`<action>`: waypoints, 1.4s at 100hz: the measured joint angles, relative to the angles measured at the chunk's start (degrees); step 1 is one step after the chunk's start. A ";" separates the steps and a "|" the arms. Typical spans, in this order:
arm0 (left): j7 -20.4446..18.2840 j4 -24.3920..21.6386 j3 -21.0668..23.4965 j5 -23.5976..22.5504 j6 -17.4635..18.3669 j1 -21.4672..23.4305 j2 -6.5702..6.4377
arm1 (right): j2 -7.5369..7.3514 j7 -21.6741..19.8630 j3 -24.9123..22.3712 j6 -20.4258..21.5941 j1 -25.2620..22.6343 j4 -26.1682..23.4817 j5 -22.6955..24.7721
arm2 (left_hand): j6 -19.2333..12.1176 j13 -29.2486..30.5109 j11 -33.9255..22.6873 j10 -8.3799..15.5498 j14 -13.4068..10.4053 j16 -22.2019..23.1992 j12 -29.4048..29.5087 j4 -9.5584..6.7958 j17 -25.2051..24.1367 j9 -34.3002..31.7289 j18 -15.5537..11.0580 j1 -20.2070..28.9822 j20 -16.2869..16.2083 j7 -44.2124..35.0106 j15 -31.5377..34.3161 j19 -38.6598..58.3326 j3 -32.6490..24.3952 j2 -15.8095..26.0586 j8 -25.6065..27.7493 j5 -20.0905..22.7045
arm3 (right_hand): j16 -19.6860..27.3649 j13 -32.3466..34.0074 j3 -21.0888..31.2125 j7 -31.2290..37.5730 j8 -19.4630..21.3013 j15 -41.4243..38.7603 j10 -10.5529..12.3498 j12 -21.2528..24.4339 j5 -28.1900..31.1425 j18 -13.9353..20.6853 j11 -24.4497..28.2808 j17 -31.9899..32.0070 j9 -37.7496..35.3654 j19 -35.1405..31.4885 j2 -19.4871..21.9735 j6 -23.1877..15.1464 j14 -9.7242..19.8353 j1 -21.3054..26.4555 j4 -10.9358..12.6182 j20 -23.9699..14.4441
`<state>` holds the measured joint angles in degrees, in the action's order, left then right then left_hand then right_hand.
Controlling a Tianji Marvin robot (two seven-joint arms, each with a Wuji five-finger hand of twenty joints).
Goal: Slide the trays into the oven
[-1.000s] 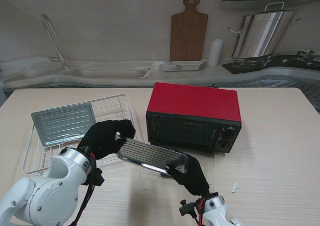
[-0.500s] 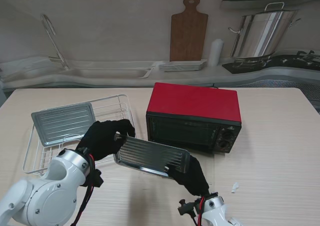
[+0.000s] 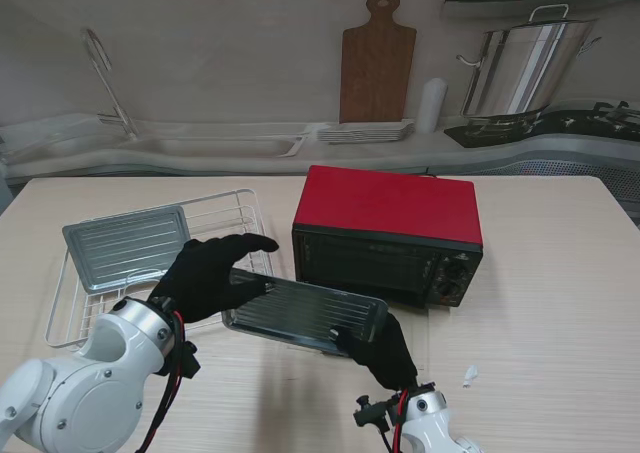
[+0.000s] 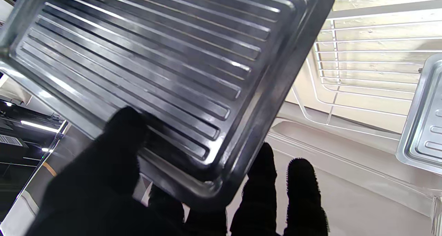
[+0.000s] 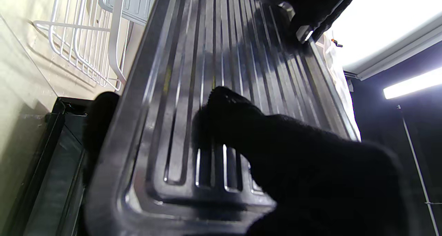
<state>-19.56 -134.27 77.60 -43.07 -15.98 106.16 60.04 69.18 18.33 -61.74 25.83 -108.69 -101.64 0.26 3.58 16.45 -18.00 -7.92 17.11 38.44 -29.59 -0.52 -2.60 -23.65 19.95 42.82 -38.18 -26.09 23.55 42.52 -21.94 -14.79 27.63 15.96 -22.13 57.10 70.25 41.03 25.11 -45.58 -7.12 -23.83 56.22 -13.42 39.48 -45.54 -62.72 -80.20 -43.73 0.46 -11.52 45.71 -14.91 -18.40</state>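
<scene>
A ribbed metal tray (image 3: 305, 313) is held off the table in the lower centre of the stand view, just in front of the red oven (image 3: 388, 235), whose glass door appears open. The tray is gripped only at its right end — the left hand (image 3: 208, 276) is opening and letting go of its left end, thumb on the ribbed top and fingers (image 4: 262, 180) under the rim as seen in the left wrist view, while one finger is stretched out toward the oven in the stand view. The right hand (image 3: 378, 348) is clamped on the near right corner, thumb (image 5: 228, 115) pressed on the ribs and a fingertip (image 5: 100, 122) curled under the edge. The tray is tilted slightly, right end nearer the oven door. A second tray (image 3: 127, 246) is lying in the white wire rack (image 3: 240, 213) at the middle left of the frame — well apart from the oven. A small white scrap (image 3: 468, 376) is seen on the table (image 3: 560, 303) at the lower right.
</scene>
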 measured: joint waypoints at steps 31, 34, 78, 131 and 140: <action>2.69 -0.01 1.33 1.96 2.56 1.53 0.11 | 0.31 -0.39 -0.29 -2.55 -0.02 -1.20 -5.16 | 0.30 -2.73 3.46 0.05 -0.62 -3.41 2.13 0.15 -1.15 3.37 -0.06 -6.41 0.73 4.06 -6.21 -9.07 5.96 0.12 -2.17 -1.45 | -0.63 1.55 0.00 0.00 0.72 -1.84 -0.87 -0.97 2.04 -1.18 1.32 -2.15 -0.05 -1.67 -1.33 -0.22 -1.16 0.00 -0.05 0.00; 3.74 -0.01 1.36 2.12 2.73 1.80 0.18 | 0.31 -0.53 -0.38 -2.91 -0.04 -1.38 -5.53 | 0.30 -2.77 3.51 0.05 -0.63 -3.51 2.16 0.15 -1.19 3.37 -0.07 -6.43 0.73 4.06 -6.28 -9.68 6.25 0.15 -2.17 -1.45 | -0.75 1.56 0.00 0.00 0.72 -1.93 -0.88 -1.19 2.05 -1.21 1.32 -2.20 -0.05 -1.99 -1.34 -0.19 -1.21 0.00 -0.06 0.00; 17.33 -0.03 3.31 1.49 10.71 9.55 2.53 | 0.23 -4.11 -3.91 -8.65 -1.20 -4.18 -9.18 | 0.01 -6.24 8.16 0.05 -1.03 -9.03 6.40 0.18 -1.41 4.76 -0.53 -7.73 1.49 8.61 -14.05 -26.66 11.44 4.34 -6.43 -1.45 | -1.28 2.17 0.00 0.00 0.88 -3.23 -2.05 -1.49 2.21 -1.77 2.02 -3.66 -0.05 -3.55 -1.36 0.72 -1.73 0.00 -0.12 0.00; 22.43 2.91 3.50 -6.93 20.31 14.62 2.48 | -0.46 -10.24 -11.46 -20.67 -3.95 -8.30 -16.17 | -0.55 -8.38 10.01 0.07 -2.76 -11.38 7.52 0.18 -1.68 6.29 -1.60 -6.94 2.21 9.34 -16.35 -31.39 12.86 5.85 -7.67 -1.45 | -2.04 2.20 0.06 0.00 1.47 -5.87 -4.29 -1.49 2.22 -2.48 4.84 -4.96 -0.05 -7.00 -1.36 2.10 -2.57 0.00 -0.14 0.00; 23.16 4.14 2.44 -6.88 20.89 14.55 2.42 | -0.57 -11.27 -12.57 -22.63 -4.25 -8.69 -17.68 | -0.85 -8.38 10.07 0.09 -2.84 -11.94 8.14 0.18 -1.77 6.29 -1.65 -6.94 2.85 9.34 -16.39 -31.51 13.01 5.86 -7.67 -1.45 | -2.04 2.20 0.08 0.00 1.47 -6.06 -4.39 -1.49 2.22 -2.59 5.51 -5.00 -0.05 -7.51 -1.36 2.19 -2.71 0.00 -0.14 0.00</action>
<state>3.60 -130.13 80.04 -49.95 4.91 120.72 62.46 68.61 7.06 -74.31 3.20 -112.94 -110.33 -17.42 2.73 8.07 -7.93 -7.83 14.26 26.50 -21.45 -0.33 -4.36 -17.37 18.30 35.88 -35.33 -16.75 7.15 11.01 -8.93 -8.94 19.97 14.50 -24.17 59.30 70.32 41.03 26.58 -51.64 -11.50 -25.31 58.45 -16.01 44.99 -50.54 -62.77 -87.70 -45.09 2.65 -14.22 45.71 -15.05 -18.40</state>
